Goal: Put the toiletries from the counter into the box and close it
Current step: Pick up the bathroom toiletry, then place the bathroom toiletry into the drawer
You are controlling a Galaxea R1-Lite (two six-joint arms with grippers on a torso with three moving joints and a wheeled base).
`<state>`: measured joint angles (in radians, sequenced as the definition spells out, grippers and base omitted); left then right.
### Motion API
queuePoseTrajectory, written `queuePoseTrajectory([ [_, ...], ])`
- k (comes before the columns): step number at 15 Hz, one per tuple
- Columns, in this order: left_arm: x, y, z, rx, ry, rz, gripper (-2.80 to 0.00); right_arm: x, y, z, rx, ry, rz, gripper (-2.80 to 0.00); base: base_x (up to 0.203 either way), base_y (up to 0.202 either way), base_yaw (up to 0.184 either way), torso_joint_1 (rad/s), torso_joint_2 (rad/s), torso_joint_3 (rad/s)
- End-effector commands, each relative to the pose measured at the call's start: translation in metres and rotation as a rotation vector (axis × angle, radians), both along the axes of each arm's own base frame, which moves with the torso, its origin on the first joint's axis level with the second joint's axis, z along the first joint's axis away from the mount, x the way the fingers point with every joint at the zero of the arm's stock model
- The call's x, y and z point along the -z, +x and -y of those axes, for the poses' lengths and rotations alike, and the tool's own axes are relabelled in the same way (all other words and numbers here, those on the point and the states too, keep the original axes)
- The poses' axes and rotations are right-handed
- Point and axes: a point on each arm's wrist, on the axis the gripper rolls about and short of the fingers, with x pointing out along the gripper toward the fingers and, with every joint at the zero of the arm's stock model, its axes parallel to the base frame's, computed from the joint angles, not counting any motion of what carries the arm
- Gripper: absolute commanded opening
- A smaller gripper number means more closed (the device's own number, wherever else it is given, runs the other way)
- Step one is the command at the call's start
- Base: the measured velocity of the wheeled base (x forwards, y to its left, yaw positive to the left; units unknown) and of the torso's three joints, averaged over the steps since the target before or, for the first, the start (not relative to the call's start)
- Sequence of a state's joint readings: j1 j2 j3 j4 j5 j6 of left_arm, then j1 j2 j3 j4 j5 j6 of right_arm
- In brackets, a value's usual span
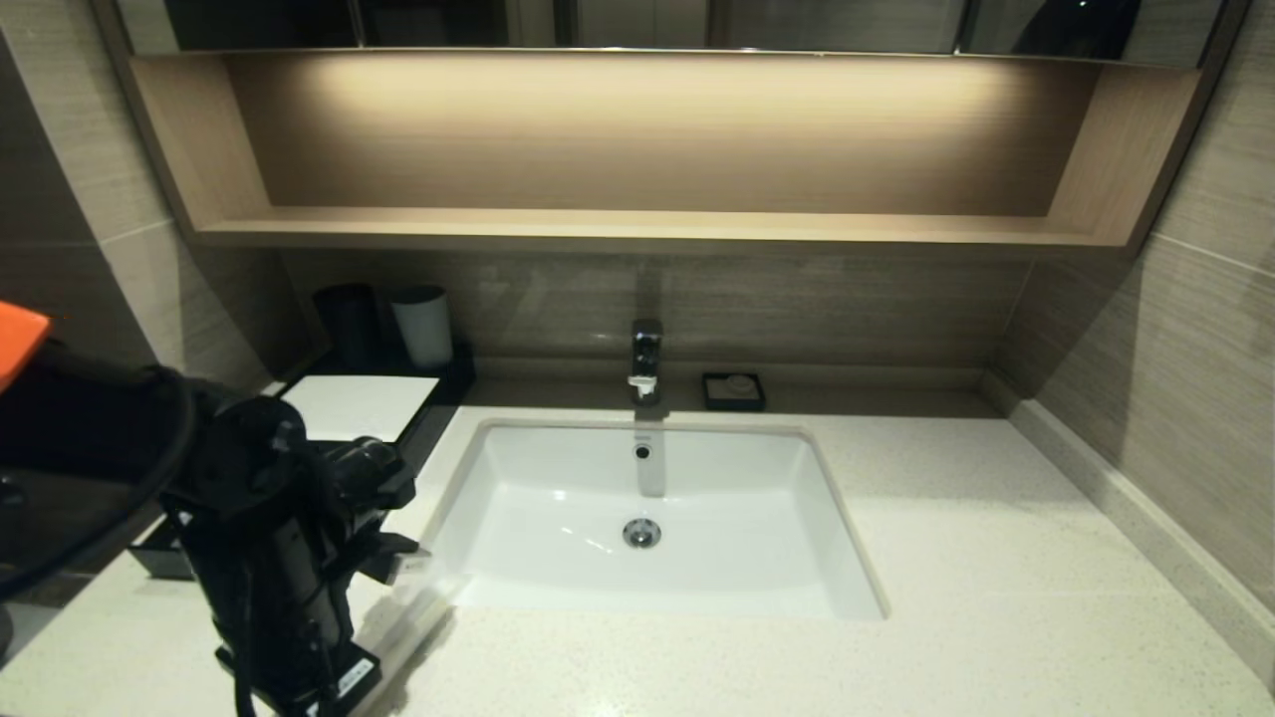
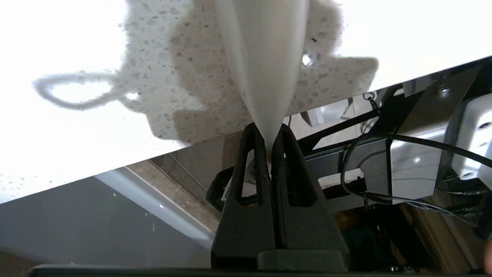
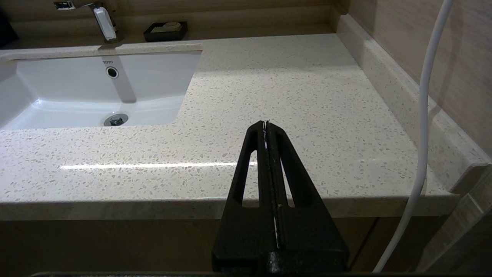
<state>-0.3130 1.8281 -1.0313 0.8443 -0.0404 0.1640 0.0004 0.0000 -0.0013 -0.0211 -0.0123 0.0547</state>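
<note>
1. Left tool point(image 2: 270, 140): its two black fingers are pressed together on the near end of a long, thin white packet point(image 2: 265, 69). The packet runs straight out from the fingertips and widens away from them, over the speckled cream tabletop point(image 2: 184, 88).

2. Position of the left tool — in the head view the left arm point(image 1: 279, 558) reaches over the front left part of the tabletop point(image 1: 996, 558), between the box and the front left corner of the sink point(image 1: 647, 498). A pale, blurred strip point(image 1: 418, 597) shows just past the arm's end, beside the sink's front left corner; it appears to be the gripped packet. Whether the packet's far end rests on the stone or is clear of it cannot be told.

3. Box point(image 1: 359, 403): low and black, with a flat white top panel, standing at the back left of the tabletop behind the arm. Its front is hidden by the arm, so the drawer's state cannot be read.

4. Behind the box, against the wall — a black cup point(image 1: 347, 319) and a white cup point(image 1: 422, 324), side by side.

5. Tap point(image 1: 645, 363) at the middle back of the sink; a small black soap dish point(image 1: 733, 390) just to its right.

6. Right tool point(image 3: 267, 127): fingers fully together, nothing between them, held off the front edge of the tabletop's right part point(image 3: 288, 96), well apart from the packet.
</note>
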Motion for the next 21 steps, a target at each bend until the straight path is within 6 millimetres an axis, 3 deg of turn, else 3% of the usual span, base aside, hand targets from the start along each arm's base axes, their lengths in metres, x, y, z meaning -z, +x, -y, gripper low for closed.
queuePoseTrajectory([
  [1,-0.033,-0.013,-0.005,-0.013,-0.039,0.124,-2.80,0.000,0.000,0.000,0.000,0.001,-0.001,-2.80,0.000,0.000,0.000,0.000,0.00,0.000],
  [3,-0.063,-0.024,-0.019,-0.078,-0.067,0.245,-2.80,0.000,0.000,0.000,0.000,0.001,0.000,-2.80,0.000,0.000,0.000,0.000,0.00,0.000],
  [5,-0.082,-0.022,-0.045,-0.192,-0.064,0.311,-2.80,0.000,0.000,0.000,0.000,0.001,0.001,-2.80,0.000,0.000,0.000,0.000,0.00,0.000],
  [11,-0.104,0.014,-0.124,-0.463,-0.006,0.323,-2.80,0.000,0.000,0.000,0.000,0.001,0.001,-2.80,0.000,0.000,0.000,0.000,0.00,0.000],
  [15,-0.098,0.015,-0.149,-0.453,0.009,0.181,-2.80,0.000,0.000,0.000,0.000,0.001,0.000,-2.80,0.000,0.000,0.000,0.000,0.00,0.000],
  [21,-0.075,0.021,-0.153,-0.421,0.003,-0.013,-2.80,0.000,0.000,0.000,0.000,0.001,0.000,-2.80,0.000,0.000,0.000,0.000,0.00,0.000],
])
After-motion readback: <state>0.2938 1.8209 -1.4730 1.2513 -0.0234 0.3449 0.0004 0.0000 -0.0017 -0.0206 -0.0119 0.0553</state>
